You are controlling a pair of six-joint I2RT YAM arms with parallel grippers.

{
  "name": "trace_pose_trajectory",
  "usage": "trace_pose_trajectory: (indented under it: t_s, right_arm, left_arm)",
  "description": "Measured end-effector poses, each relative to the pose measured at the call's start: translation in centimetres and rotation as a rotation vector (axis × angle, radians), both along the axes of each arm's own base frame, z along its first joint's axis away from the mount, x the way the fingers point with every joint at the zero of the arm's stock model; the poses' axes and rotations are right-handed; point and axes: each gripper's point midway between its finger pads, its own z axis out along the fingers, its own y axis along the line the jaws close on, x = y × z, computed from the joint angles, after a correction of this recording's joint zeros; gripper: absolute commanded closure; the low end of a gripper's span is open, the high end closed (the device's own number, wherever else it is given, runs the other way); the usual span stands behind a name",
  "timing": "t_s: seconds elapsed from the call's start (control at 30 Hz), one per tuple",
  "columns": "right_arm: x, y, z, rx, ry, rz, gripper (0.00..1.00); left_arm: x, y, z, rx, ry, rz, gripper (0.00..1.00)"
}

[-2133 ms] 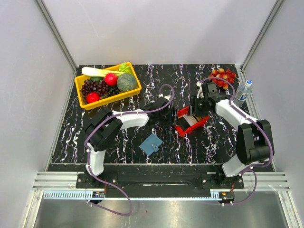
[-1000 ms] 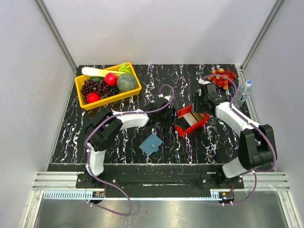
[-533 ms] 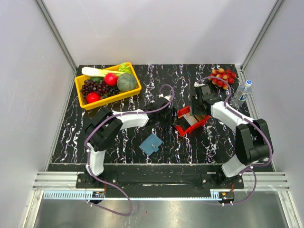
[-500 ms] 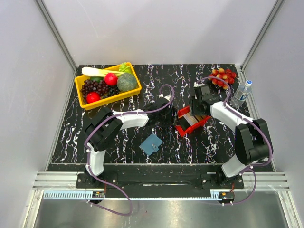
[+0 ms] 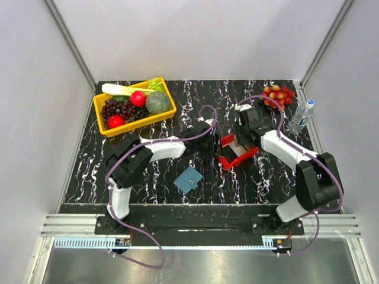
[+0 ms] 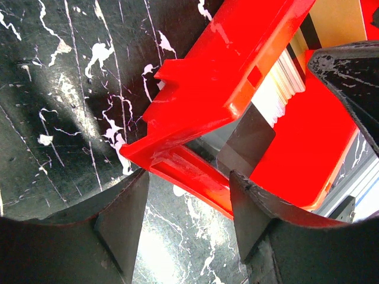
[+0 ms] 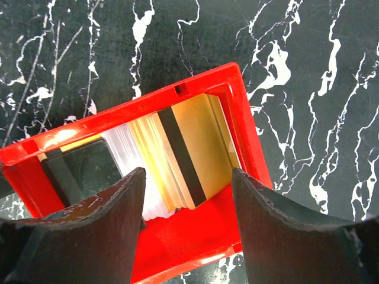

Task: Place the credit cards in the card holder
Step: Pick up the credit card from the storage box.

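End effectors parted, right (image 7: 186, 177) over credit cards (image 7: 201, 142) — left (image 6: 188, 184) at red tray's (image 6: 225, 77) corner

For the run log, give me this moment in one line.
left gripper: open, at tray corner | right gripper: open, over cards in tray | holder: lying apart, untouched

— Where do the credit cards sit?
— I see the credit cards (image 7: 195, 148) standing on edge and leaning, in the red tray (image 7: 189, 236) straight under my right jaws. The tan-gold one with the dark stripe faces me, with white ones behind it and then a dark grey one.
— The card holder?
— The card holder (image 5: 189, 178) is steel-blue and flat on the desk (image 5: 249, 183), well apart from both jaws.
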Motion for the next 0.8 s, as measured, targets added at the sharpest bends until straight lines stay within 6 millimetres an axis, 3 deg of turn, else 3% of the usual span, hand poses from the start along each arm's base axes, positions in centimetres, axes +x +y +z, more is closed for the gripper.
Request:
trace_pose_trajectory:
  t_s: [0.37, 0.67, 0.8]
  right_arm:
    - [0.1, -0.9, -0.6, -0.079, -0.009, 0.041, 0.32]
    - [-0.7, -1.6, -3.2, -0.153, 0.037, 0.054, 0.30]
    - [-0.7, -1.6, -3.3, -0.161, 0.034, 0.054, 0.32]
  left_arm:
    - [0.0, 0.0, 0.0, -0.002, -0.002, -0.001, 0.40]
    - [0.2, -0.2, 0.2, -0.011, -0.009, -0.001, 0.40]
    - [0.2, -0.3, 0.3, -0.014, -0.010, -0.002, 0.40]
